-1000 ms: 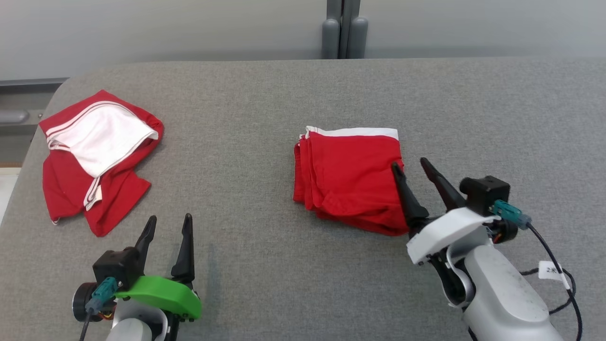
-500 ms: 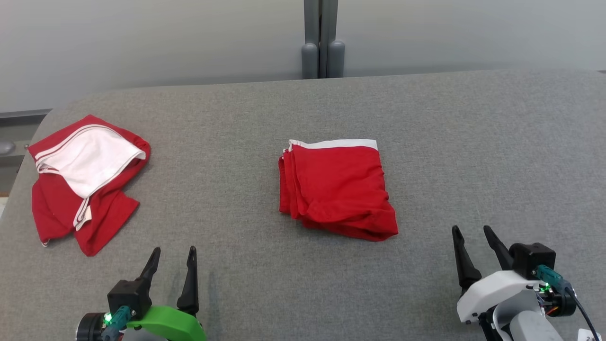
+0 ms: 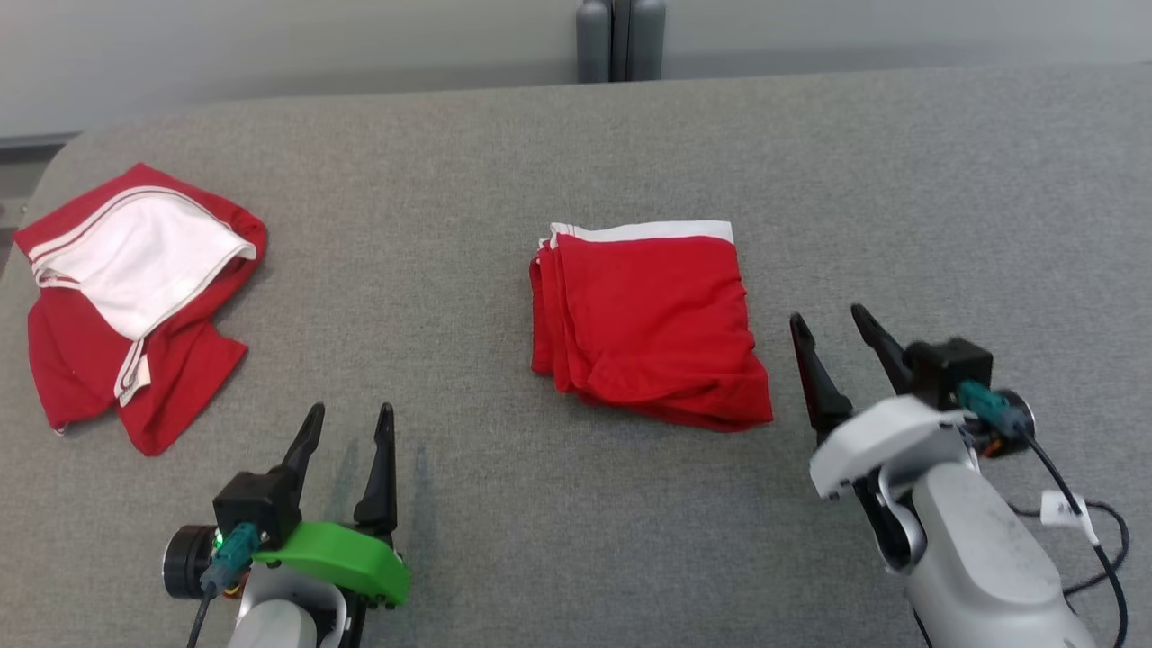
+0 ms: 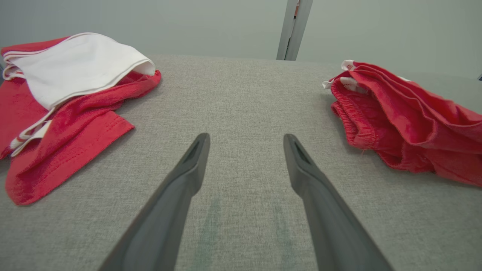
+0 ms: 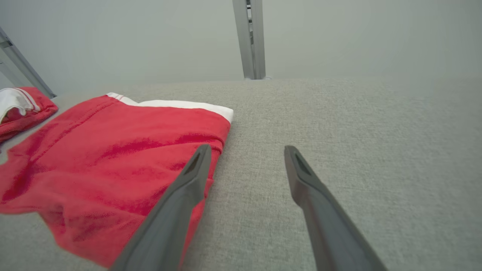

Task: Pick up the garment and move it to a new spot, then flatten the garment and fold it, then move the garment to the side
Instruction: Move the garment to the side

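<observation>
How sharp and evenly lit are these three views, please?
Head view: soft even light, sharp, only a thin shadow under the folded garment. Left wrist view: table crisp, left gripper soft toward the bottom edge. Right wrist view: hazy, washed-out wall.

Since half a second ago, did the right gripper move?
Yes. The right gripper has come forward and left toward the folded garment, now beside its right edge.

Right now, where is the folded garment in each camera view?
Head view: folded garment at centre, left of the right tool.
Left wrist view: folded garment at the right edge.
Right wrist view: folded garment across the left half.
Shared landmark: grey post behind the table, top centre in each.
</observation>
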